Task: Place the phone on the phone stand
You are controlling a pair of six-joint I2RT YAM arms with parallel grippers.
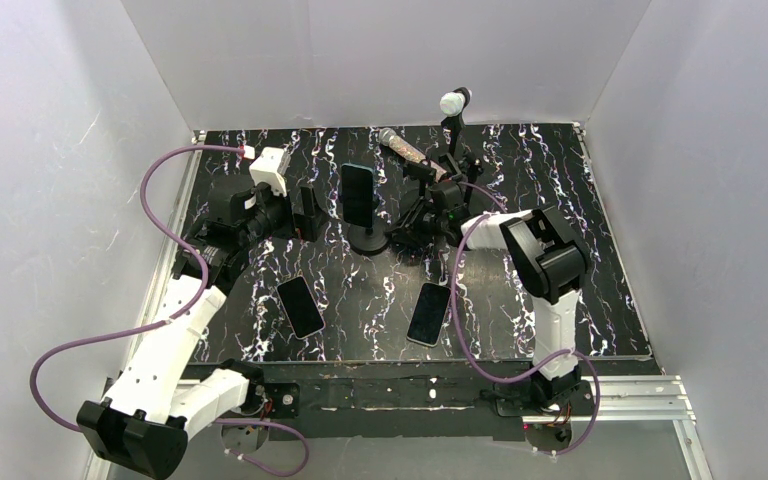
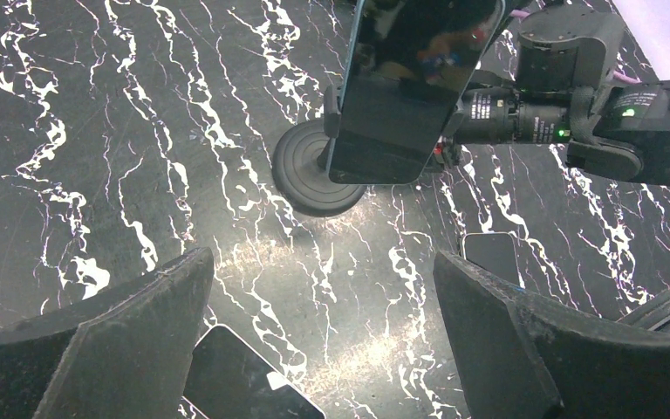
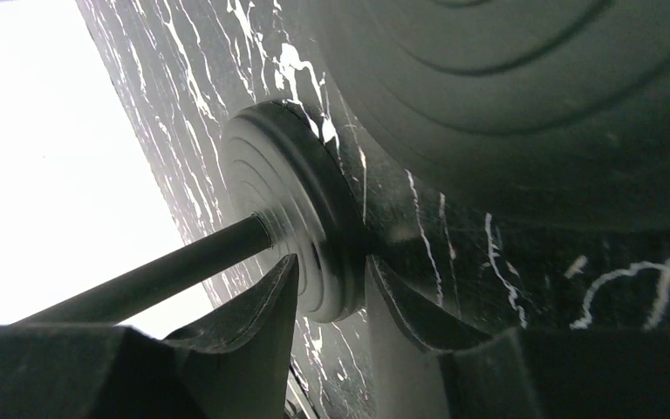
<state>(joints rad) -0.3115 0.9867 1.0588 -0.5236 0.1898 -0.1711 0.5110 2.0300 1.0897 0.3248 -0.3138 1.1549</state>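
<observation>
- Phone, mounted (image 1: 358, 193): stands upright in the cradle of the central phone stand (image 1: 370, 240), mid-table.
- Phones, loose: near-left phone (image 1: 300, 306) and near-right phone (image 1: 428, 313) lie flat on the table (image 1: 610, 300), well apart and both short of the stand.
- Left gripper (image 2: 321, 257): jaws as wide as they go, nothing held. It hovers over the mat, with the stand's round foot ahead and a corner of the near-left phone below.
- Right gripper (image 3: 331, 271): jaws narrow, straddling the rim of a small ringed disc base (image 3: 288, 218) that carries a rod (image 3: 157, 275). Whether the pads press on the rim cannot be told.
- Step in hand, as judged: steady or shift that disc base while the left arm readies a pick.
- Handling note: seat both pads squarely on the rim before any pull, and keep the rod upright, since a tilt could topple it.
- Handling note: take the flat phone by its long edges. Lift it clear before turning it toward a cradle.
</observation>
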